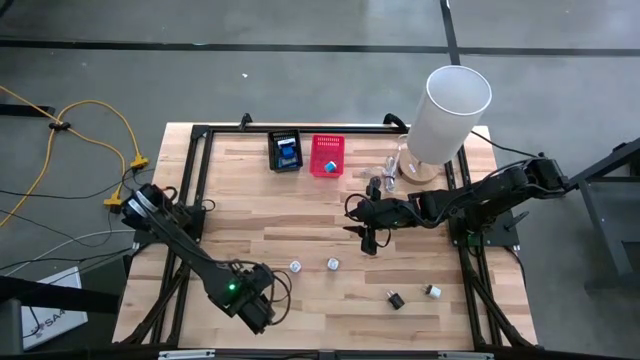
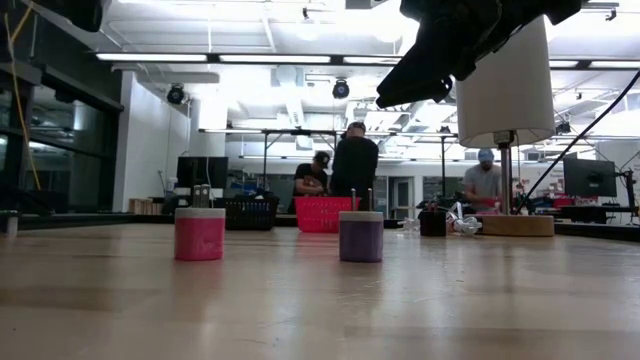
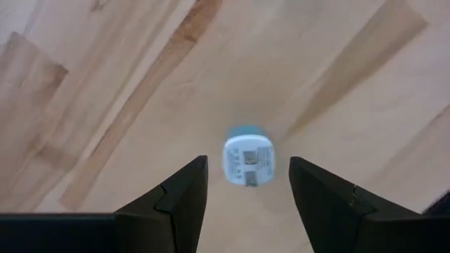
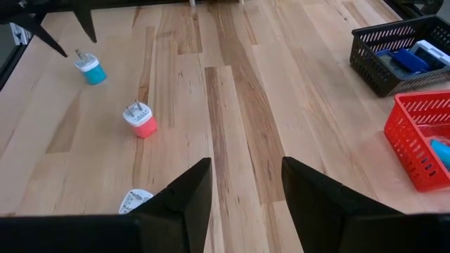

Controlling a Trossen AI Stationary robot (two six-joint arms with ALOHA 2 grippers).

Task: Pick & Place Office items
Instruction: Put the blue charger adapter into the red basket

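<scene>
A small teal-and-white plug piece point(image 3: 246, 151) stands on the wooden table, prongs up, straight below my left gripper point(image 3: 247, 169). That gripper point(image 1: 268, 305) is open, points down near the table's front edge, and its fingers hang above the piece without touching it. The right wrist view shows the same teal piece point(image 4: 91, 72), a pink piece point(image 4: 140, 119) and a white one point(image 4: 135, 201). My right gripper point(image 1: 366, 238) hangs open over the table's middle with nothing between its fingers point(image 4: 246, 165).
Two small pieces point(image 1: 295, 267) point(image 1: 332, 264) lie at the middle front, and a black one point(image 1: 395, 298) and a white one point(image 1: 433, 291) at the front right. A black basket point(image 1: 285, 150), a red basket point(image 1: 327, 155) and a tall white cylinder point(image 1: 447, 110) stand at the back.
</scene>
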